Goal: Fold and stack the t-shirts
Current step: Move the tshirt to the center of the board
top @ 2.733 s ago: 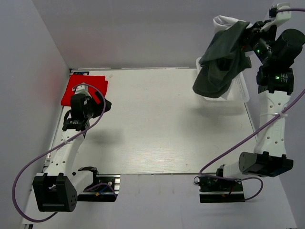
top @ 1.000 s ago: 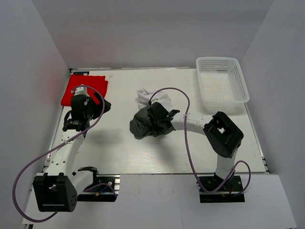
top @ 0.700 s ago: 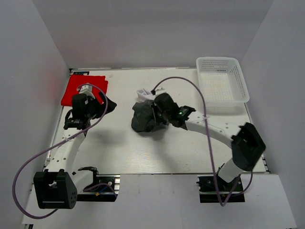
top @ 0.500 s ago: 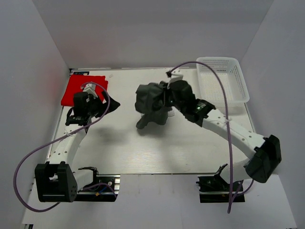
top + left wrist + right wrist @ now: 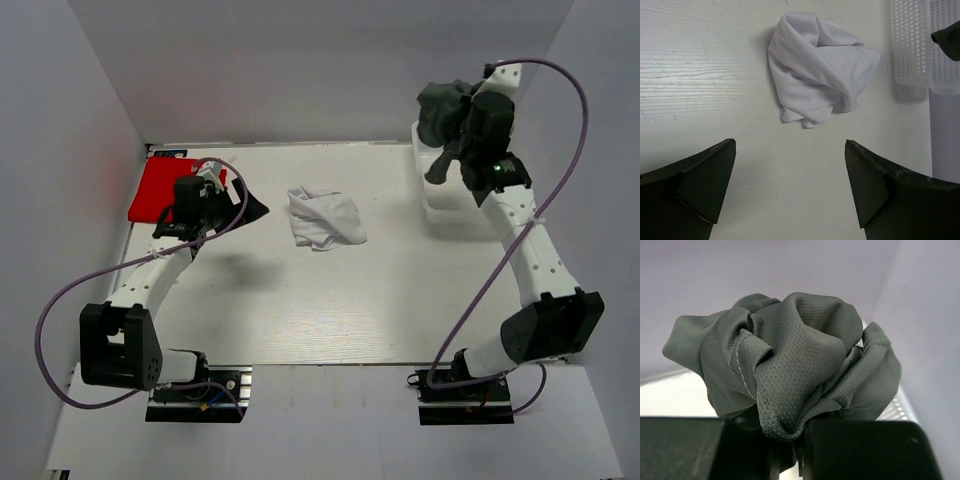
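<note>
Top external: right jaws clench the bunched dark grey cloth t-shirt (image 5: 445,108) high over the white plastic lattice basket (image 5: 440,197), left jaws gape toward the crumpled white cloth t-shirt (image 5: 325,218) lying mid table (image 5: 330,310); best lower grey into the basket, spread white flat before folding.

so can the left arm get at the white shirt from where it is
Probably yes: the left gripper is open and faces the white shirt across the table, nothing between them. The right gripper is off above the basket, shut on the dark grey shirt.
</note>
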Controlling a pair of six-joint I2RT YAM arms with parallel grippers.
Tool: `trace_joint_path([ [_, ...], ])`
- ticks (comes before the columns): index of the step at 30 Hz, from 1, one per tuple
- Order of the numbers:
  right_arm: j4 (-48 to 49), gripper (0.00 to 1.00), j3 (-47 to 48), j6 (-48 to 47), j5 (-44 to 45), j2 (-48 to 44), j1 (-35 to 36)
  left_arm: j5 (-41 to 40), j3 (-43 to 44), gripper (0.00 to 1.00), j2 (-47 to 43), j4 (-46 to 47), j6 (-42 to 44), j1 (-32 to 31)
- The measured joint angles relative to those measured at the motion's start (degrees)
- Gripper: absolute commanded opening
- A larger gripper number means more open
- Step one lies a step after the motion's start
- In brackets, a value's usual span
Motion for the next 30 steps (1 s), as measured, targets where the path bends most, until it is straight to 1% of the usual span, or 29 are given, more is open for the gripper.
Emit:
trace_joint_path([
  [3, -1.25, 0.00, 4.17, 0.37, -3.04, 5.27, -7.37, -1.29, 1.62, 1.00, 1.20, -0.79, 0.35, -1.81],
  [6, -3.82, 0.01, 7.43, 1.84, -6.80, 12.33, -13.00, -2.86, 3.48, 1.00, 2.71, -1.90, 1.05, -3.58],
  [7, -4.92, 0.20, 8.26, 2.78, -8.07, 15.13, -14.64, -3.58, 4.26, 1.00, 3.30, -2.56, 1.36, -4.37],
  [8, -6.19, 0.79, 9.01, 3.63, -9.49, 17.92, -15.98, -4.17, 5.07, 1.00, 4.04, -3.15, 1.60, -5.05],
  [9, -8.00, 0.90, 9.68, 4.70, -10.82, 20.85, -17.03, -4.63, 5.70, 1.00, 4.70, -3.45, 1.86, -5.51],
  [12, -13.00, 0.90, 11.10, 5.33, -13.92, 27.61, -18.99, -6.62, 7.56, 1.00, 6.82, -5.11, 2.60, -7.41],
  [15, -16.63, 0.90, 10.56, 5.49, -17.73, 29.16, -19.39, -8.87, 8.59, 1.00, 8.81, -6.64, 3.34, -9.25],
  [17, -15.41, 0.90, 8.52, 4.72, -20.90, 26.73, -18.99, -9.92, 9.11, 1.00, 10.29, -7.67, 3.82, -10.47],
  [21, -11.78, 0.90, 0.52, 1.05, -27.98, 15.45, -17.27, -11.30, 10.27, 0.97, 14.82, -8.72, 5.18, -13.73],
  [22, -10.38, 0.90, -1.57, -0.04, -29.66, 12.11, -16.37, -11.50, 10.34, 0.94, 16.11, -8.81, 5.40, -14.60],
  [24, -5.79, 0.90, -6.73, -1.75, -32.44, 5.73, -14.21, -12.09, 10.56, 0.91, 19.08, -9.18, 6.03, -16.24],
  [25, -4.04, 0.90, -9.27, -2.40, -33.62, 3.17, -13.09, -12.44, 10.86, 0.87, 20.55, -9.49, 6.27, -16.85],
  [26, -2.69, 0.90, -12.07, -3.28, -34.99, 0.63, -11.56, -12.72, 11.30, 0.87, 22.16, -9.86, 6.47, -17.51],
  [28, -0.81, 0.90, -15.91, -4.04, -37.20, -1.86, -8.39, -13.57, 12.68, 0.82, 25.24, -10.45, 7.04, -18.60],
  [30, 0.63, 0.90, -17.97, -3.89, -39.32, -1.51, -5.62, -14.08, 14.91, 0.74, 28.70, -11.08, 7.37, -19.32],
])
